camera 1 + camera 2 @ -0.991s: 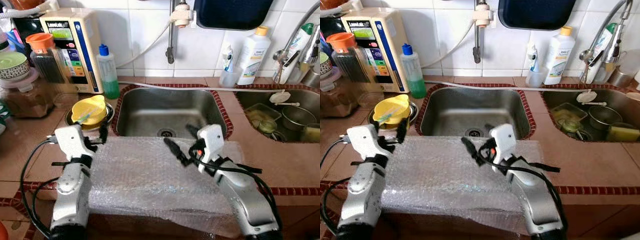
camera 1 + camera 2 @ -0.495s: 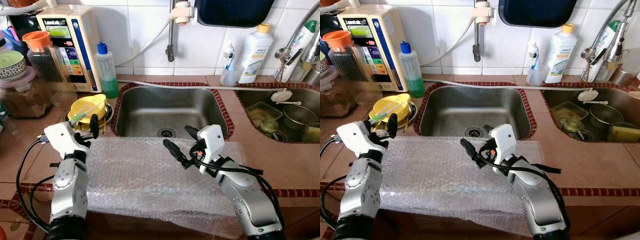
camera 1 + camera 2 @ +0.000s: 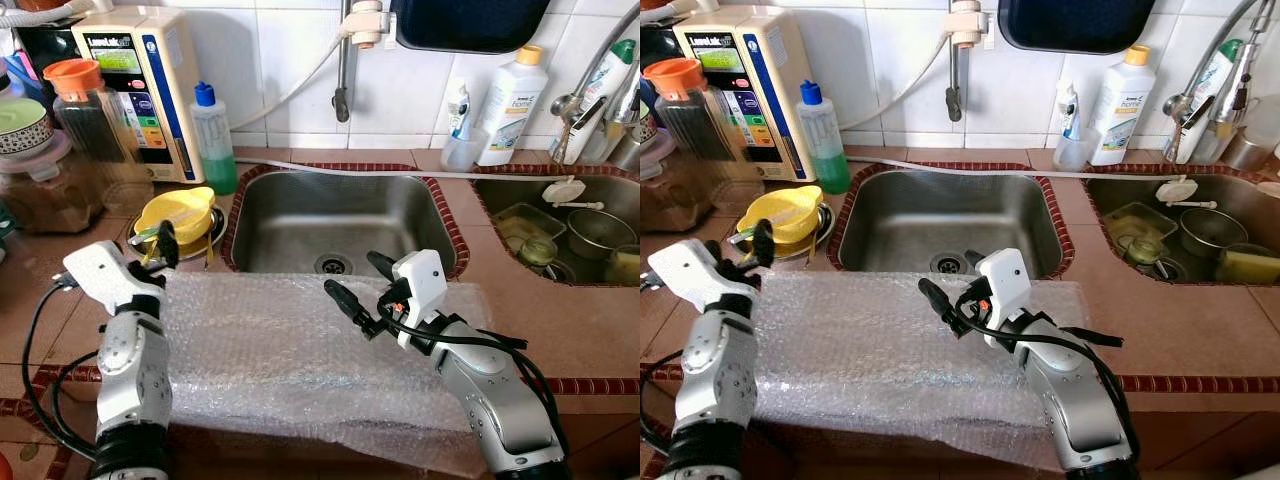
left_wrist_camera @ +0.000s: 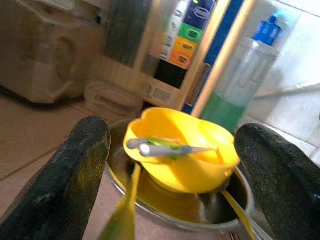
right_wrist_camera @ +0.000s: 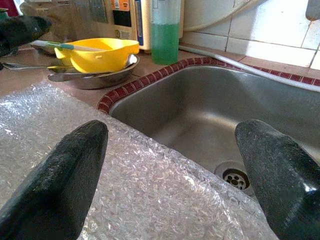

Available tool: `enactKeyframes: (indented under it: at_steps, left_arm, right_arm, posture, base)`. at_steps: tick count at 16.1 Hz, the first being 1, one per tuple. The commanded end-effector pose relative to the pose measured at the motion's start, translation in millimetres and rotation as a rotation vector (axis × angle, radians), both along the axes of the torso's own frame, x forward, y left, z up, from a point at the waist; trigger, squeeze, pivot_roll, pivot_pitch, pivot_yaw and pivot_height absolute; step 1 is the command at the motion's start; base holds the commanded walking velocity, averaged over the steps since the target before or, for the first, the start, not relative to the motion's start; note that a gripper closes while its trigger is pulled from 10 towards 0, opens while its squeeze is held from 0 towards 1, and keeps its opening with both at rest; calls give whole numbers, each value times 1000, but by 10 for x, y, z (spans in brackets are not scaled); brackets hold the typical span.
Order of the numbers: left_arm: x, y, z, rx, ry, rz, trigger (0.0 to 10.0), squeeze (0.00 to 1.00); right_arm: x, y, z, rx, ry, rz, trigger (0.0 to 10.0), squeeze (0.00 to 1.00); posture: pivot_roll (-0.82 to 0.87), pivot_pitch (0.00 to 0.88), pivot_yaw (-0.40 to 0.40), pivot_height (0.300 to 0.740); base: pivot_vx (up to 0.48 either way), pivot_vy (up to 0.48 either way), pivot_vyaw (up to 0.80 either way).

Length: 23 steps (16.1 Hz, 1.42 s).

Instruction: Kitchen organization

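The support surface is a terracotta-tiled countertop (image 3: 560, 320) with a dark red patterned border, into which a steel sink (image 3: 340, 225) and a second basin (image 3: 560, 235) to the right are set. A sheet of bubble wrap (image 3: 300, 350) lies flat across the front edge, overhanging it. At the left rear stand a shallow metal dish (image 3: 215, 228) carrying a yellow bowl (image 3: 180, 212), a green-liquid bottle (image 3: 214, 140), a beige appliance (image 3: 140, 85) and an orange-lidded jar (image 3: 90, 120); a white bottle (image 3: 508, 105) stands against the wall between the sinks.
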<state>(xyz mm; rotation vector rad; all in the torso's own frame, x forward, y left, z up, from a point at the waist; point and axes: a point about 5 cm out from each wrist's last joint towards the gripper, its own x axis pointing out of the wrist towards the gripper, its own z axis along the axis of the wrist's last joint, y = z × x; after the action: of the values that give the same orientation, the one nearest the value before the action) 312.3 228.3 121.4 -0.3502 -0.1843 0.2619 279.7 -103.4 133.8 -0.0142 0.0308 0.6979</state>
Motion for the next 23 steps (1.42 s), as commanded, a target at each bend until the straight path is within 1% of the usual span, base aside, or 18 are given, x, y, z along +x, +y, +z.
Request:
enactKeyframes:
  at_steps: [1,3,4,5,6,7,10,11,13,16,17,18,19,20,23]
  left_arm:
    - [16,54,-28,-44,24,35,10000,0]
    - [21,58,-72,-88,46,48,10000,0]
    - [34,29,-119,-120,69,27,10000,0]
    - [37,21,-124,-139,65,28,10000,0]
    - [53,-5,-150,-162,81,18,10000,0]
    - [87,-57,-169,-203,90,4,10000,0]
    - [170,-125,-88,-232,58,-22,10000,0]
    - [184,-133,-63,-255,40,-25,10000,0]
    - [206,-130,-28,-300,13,-19,10000,0]
    - [208,-88,-62,-358,20,13,10000,0]
    - [204,-64,-75,-369,20,33,8824,0]
    - [201,-43,-79,-372,19,51,4275,0]
    - [210,-22,-90,-398,19,66,471,0]
    - [214,-20,-90,-403,16,69,0,0]
    - [225,7,-79,-408,7,85,0,0]
  right_arm:
    - [-13,28,47,-6,-20,24,10000,0]
    - [-12,22,45,-6,-17,28,10000,0]
    - [-25,42,52,1,-14,60,10000,0]
    - [-27,45,57,0,-18,64,10000,0]
    - [-26,47,60,-1,-18,65,10000,0]
    - [-23,45,59,-1,-19,66,10000,0]
    - [-24,50,57,1,-20,70,10000,0]
    - [-27,51,55,1,-20,71,10000,0]
    - [-29,50,55,2,-20,69,10000,0]
    - [-38,52,52,2,-19,69,10000,0]
    - [-40,54,52,1,-20,70,10000,0]
    - [-41,57,51,1,-20,71,10000,0]
    - [-45,62,49,-1,-20,73,10000,0]
    - [-47,64,49,-1,-20,74,10000,0]
    - [-52,60,56,-1,-24,77,10000,0]
  posture:
    - [-230,10,29,740]
    - [-228,9,26,740]
    - [-228,9,26,740]
    - [-228,9,26,740]
    - [-228,9,26,740]
    - [-227,6,24,740]
    - [-228,3,27,740]
    - [-230,3,29,740]
    - [-233,3,30,740]
    - [-235,4,31,740]
    - [-235,5,30,740]
    - [-235,5,30,740]
    - [-236,6,29,740]
    - [-236,6,29,740]
    - [-238,10,27,740]
  base:
    - [0,0,0]
    - [0,0,0]
    - [0,0,0]
    - [0,0,0]
    - [0,0,0]
    - [0,0,0]
    - [0,0,0]
    - [0,0,0]
    - [0,0,0]
    - [0,0,0]
    - [0,0,0]
    - [0,0,0]
    - [0,0,0]
    - [0,0,0]
    - [0,0,0]
